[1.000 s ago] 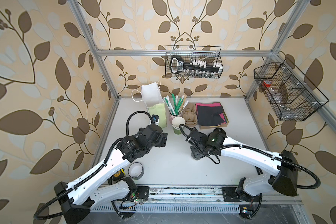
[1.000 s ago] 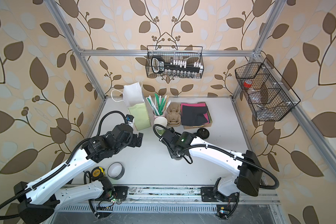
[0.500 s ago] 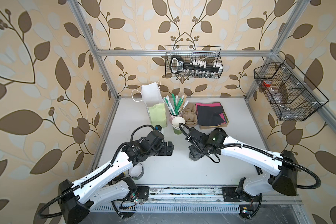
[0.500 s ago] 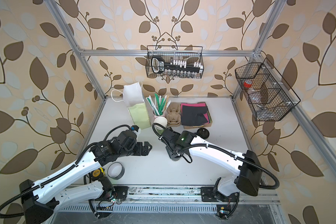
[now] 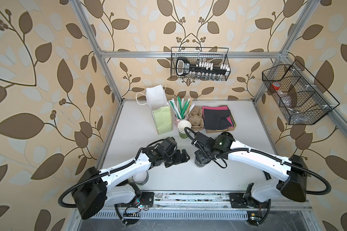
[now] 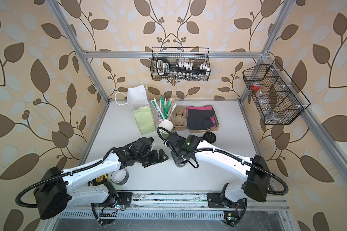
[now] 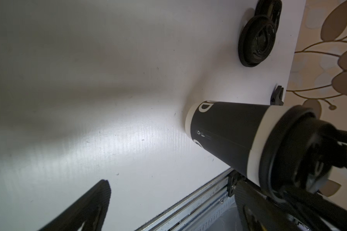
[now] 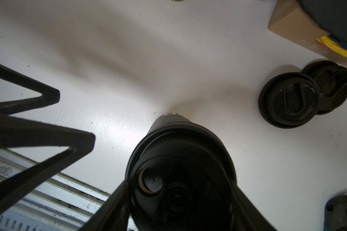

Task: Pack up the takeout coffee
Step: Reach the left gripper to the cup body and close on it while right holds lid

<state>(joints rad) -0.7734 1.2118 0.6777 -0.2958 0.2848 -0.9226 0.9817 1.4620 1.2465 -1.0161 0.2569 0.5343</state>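
The takeout coffee (image 5: 200, 164) (image 6: 180, 163), a black paper cup with white bands and a black sip lid, stands upright near the table's middle. My right gripper (image 5: 202, 157) (image 8: 180, 181) comes down on it from above, its fingers closed against both sides of the lid (image 8: 178, 160). In the left wrist view the cup's wall (image 7: 224, 136) is bare and free. My left gripper (image 5: 182, 158) (image 6: 161, 157) (image 7: 169, 180) hangs open a short way left of the cup, level with it, holding nothing.
At the back stand a green paper bag (image 5: 162, 120), a stack of lidless green cups (image 5: 183, 129), a cup of straws (image 5: 180, 108), a pulp cup carrier (image 5: 196, 118) and napkins (image 5: 218, 118). Loose black lids (image 6: 209, 137) (image 8: 288, 100) lie right of the cup. A tape roll (image 5: 141, 178) sits front left.
My left arm has swung from beside the green bag toward the front and right, ending close to the cup's left side. The right gripper and the cup have stayed in place.
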